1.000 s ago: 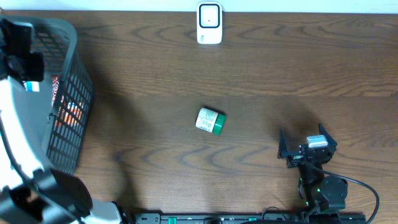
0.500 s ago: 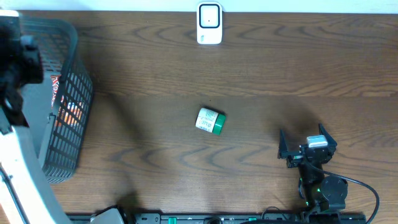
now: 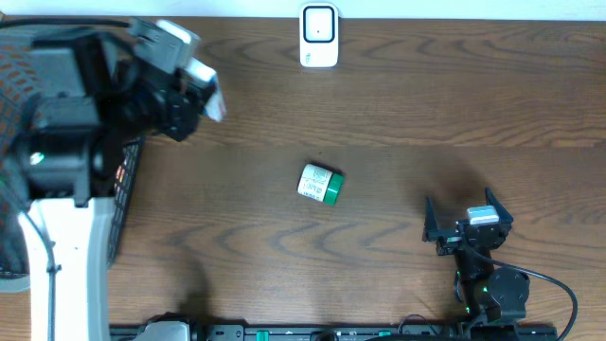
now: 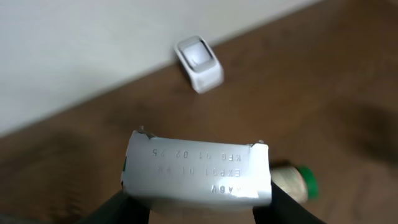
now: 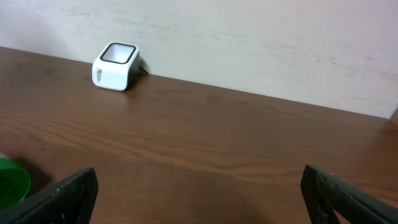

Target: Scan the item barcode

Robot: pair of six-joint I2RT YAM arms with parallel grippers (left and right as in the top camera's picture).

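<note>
The left pincer (image 4: pixel 198 210) clamps the white packet (image 4: pixel 198 168) by its side edges (light, probably crushable), with the scanner (image 4: pixel 199 63) at twelve o'clock; the right pincer (image 3: pixel 464 220) gapes wide, empty.

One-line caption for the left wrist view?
Left pincer holding a silver packet stamped with a date, white scanner ahead, green-capped bottle lying beyond.

Wooden table (image 3: pixel 426 114) bears scanner (image 3: pixel 319 35), bottle (image 3: pixel 320 185) and basket (image 3: pixel 128 180).

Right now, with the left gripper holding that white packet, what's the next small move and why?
Probably carry the white packet toward the scanner: the left gripper holds it well short of it, near the basket, and no barcode shows.
</note>
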